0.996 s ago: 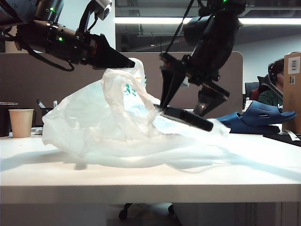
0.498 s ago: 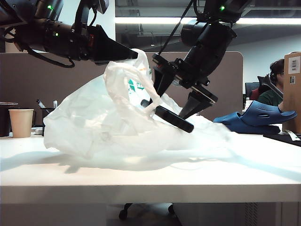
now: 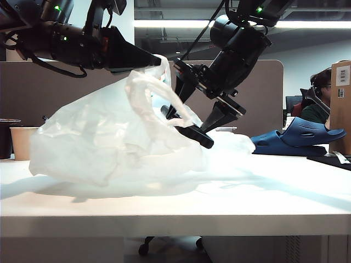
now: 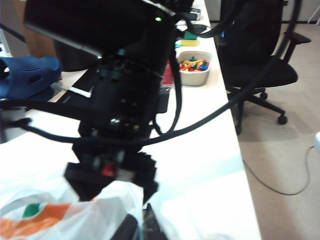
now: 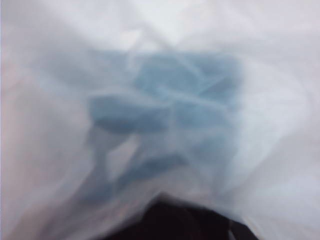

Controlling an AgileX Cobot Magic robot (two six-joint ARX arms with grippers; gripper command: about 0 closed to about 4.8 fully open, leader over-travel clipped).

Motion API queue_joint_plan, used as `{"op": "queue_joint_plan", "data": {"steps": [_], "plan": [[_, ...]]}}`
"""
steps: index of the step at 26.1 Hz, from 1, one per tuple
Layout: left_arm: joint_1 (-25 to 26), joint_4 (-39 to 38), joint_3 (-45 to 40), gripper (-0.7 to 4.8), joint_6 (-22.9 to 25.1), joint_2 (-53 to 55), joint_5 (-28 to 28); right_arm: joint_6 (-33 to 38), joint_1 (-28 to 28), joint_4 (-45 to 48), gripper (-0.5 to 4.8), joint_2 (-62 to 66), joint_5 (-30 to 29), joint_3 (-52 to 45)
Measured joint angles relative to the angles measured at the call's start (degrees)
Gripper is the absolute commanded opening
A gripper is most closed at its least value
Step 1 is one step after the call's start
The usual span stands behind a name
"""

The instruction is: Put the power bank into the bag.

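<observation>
Risk here: power bank [image 3: 189,131], clamped in right gripper [image 3: 192,125] at bag [image 3: 109,142] mouth, catching loose film and sliding outside, despite left gripper [image 3: 156,61] pinching handle shut-tight.

Left tool [image 3: 151,59] reaches level from the left, jaws pinched together; right tool [image 3: 189,125] angles down-left, jaws spread wide.

I note the bag [image 3: 104,142] as thin, crinkled, translucent white plastic with a soft sheen, the power bank [image 3: 193,134] as matt black, both grippers, left [image 3: 151,60] and right [image 3: 189,118], as matt black plastic, and the table [image 3: 219,208] as smooth matt white.
</observation>
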Motion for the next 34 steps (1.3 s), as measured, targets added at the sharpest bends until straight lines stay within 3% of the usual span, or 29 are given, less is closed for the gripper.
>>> {"op": "queue_joint_plan", "data": {"steps": [3, 6, 11, 24, 34], "plan": [[0.0, 0.0, 0.0, -0.06, 0.0, 0.0, 2.6, 1.9, 0.0, 1.7, 3.00, 0.0, -0.8, 0.0], [0.0, 0.0, 0.0, -0.06, 0.0, 0.0, 2.6, 2.6, 0.0, 1.9, 2.90, 0.0, -5.5, 0.0], [0.0, 0.0, 0.0, -0.06, 0.0, 0.0, 2.6, 3.0, 0.3, 1.9, 2.78, 0.0, -8.4, 0.0], [0.0, -0.9, -0.3, -0.06, 0.0, 0.1, 2.7, 7.4, 2.9, 6.2, 2.77, 3.8, -12.9, 0.1], [-0.2, 0.9, -0.3, -0.06, 0.0, 0.3, 2.6, 7.8, 3.4, 8.8, 2.73, 7.7, -11.6, 0.1]]}}
